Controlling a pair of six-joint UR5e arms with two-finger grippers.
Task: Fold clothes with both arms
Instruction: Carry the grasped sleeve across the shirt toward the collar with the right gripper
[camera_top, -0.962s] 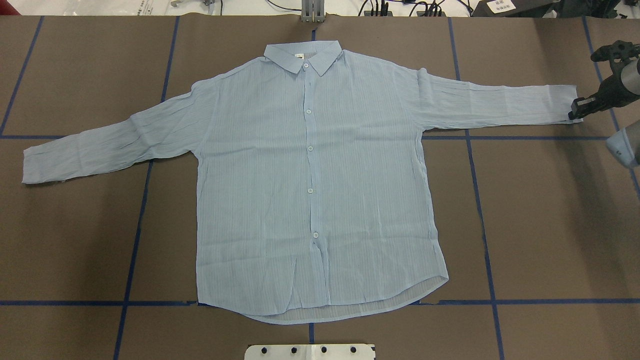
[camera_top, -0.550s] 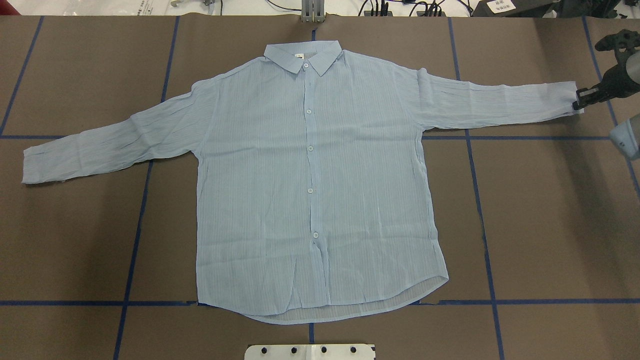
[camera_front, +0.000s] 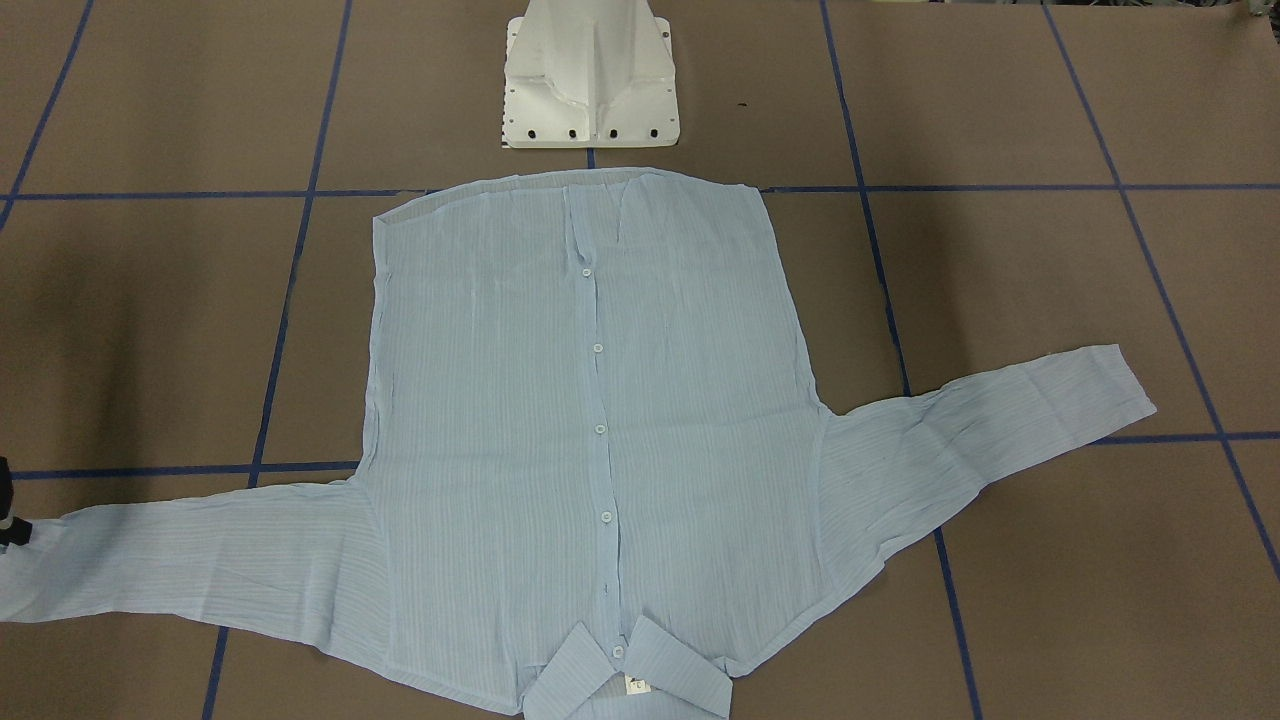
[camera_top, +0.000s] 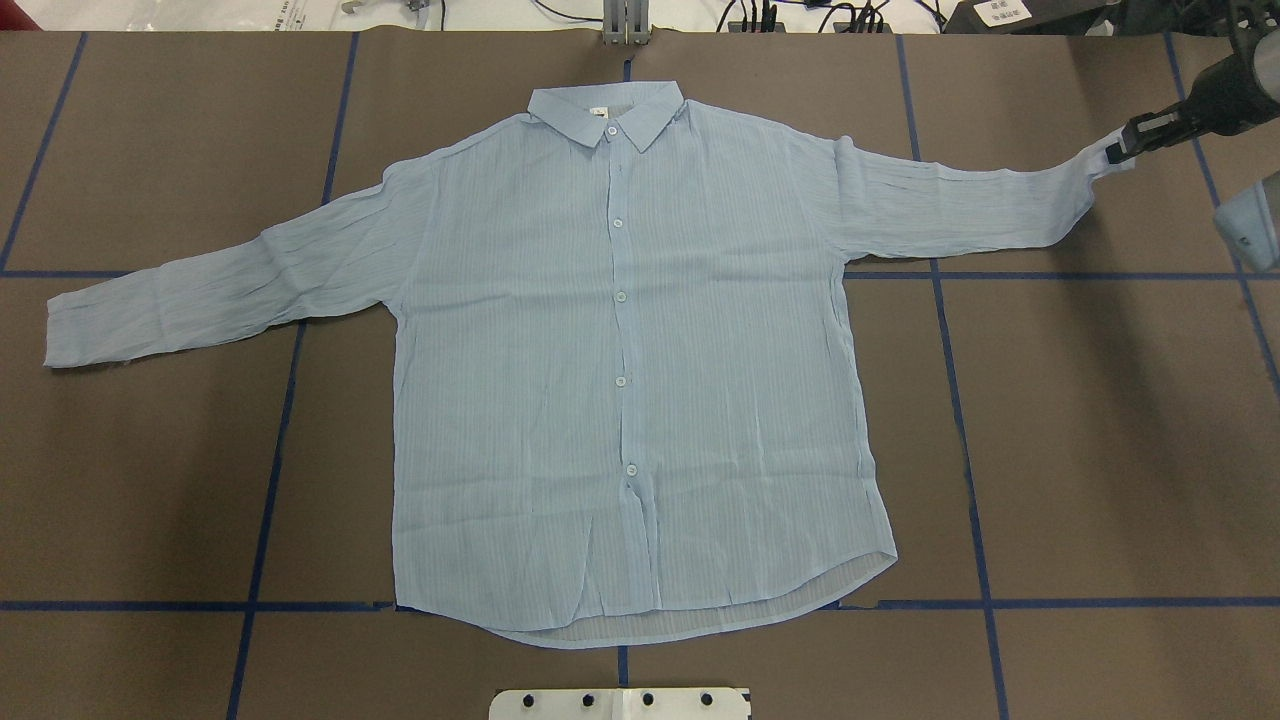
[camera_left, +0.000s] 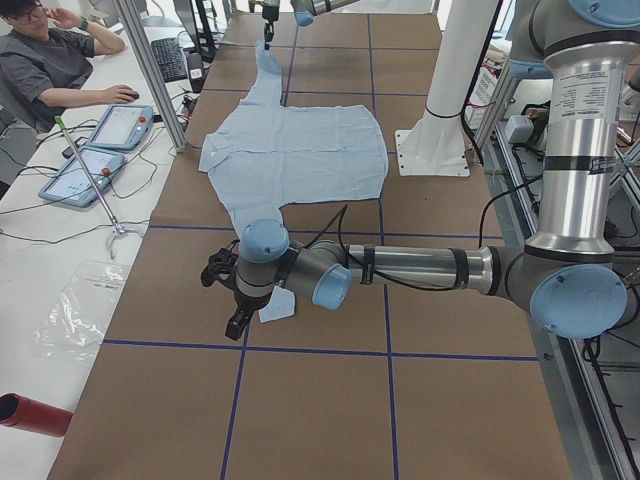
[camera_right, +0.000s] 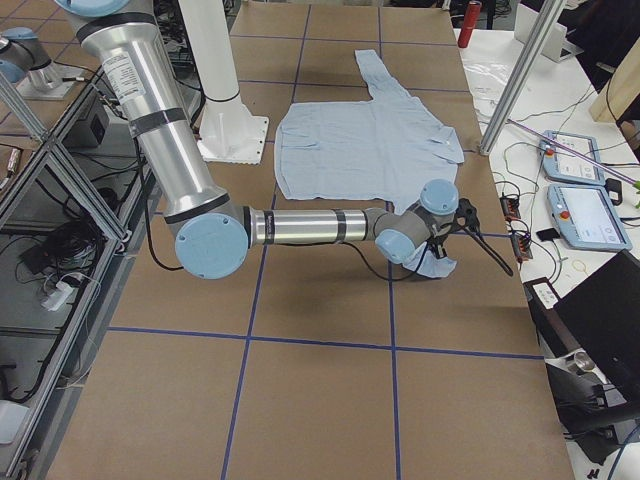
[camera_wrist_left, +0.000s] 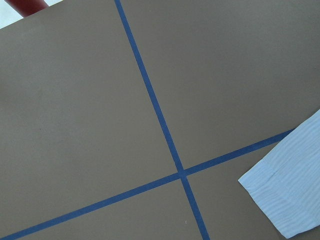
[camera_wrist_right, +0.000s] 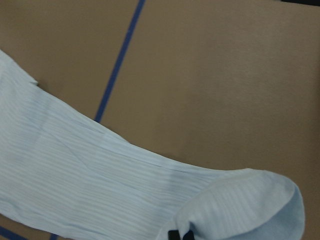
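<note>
The pale-blue button-up shirt (camera_top: 620, 350) lies flat and face up on the brown table, collar away from the robot, both sleeves spread out. My right gripper (camera_top: 1122, 150) is shut on the cuff of the sleeve on the overhead view's right and holds that end raised, the fabric bunched; in the right wrist view the cuff (camera_wrist_right: 240, 205) curls over the black fingertips (camera_wrist_right: 174, 235). The left gripper (camera_left: 233, 322) shows only in the exterior left view, hovering by the other sleeve's cuff (camera_left: 277, 305); I cannot tell if it is open or shut. That cuff (camera_wrist_left: 285, 200) shows flat in the left wrist view.
The white pedestal base (camera_front: 590, 80) stands just behind the shirt's hem. Blue tape lines (camera_top: 960, 420) cross the table. A person (camera_left: 45, 65) sits at a side desk with tablets (camera_left: 120, 125) beyond the collar edge. A red cylinder (camera_left: 35, 415) lies on that desk.
The right gripper has moved toward the table's far edge and slightly inward with the cuff, lifting the sleeve end off the table. The shirt's body and other sleeve have not moved.
</note>
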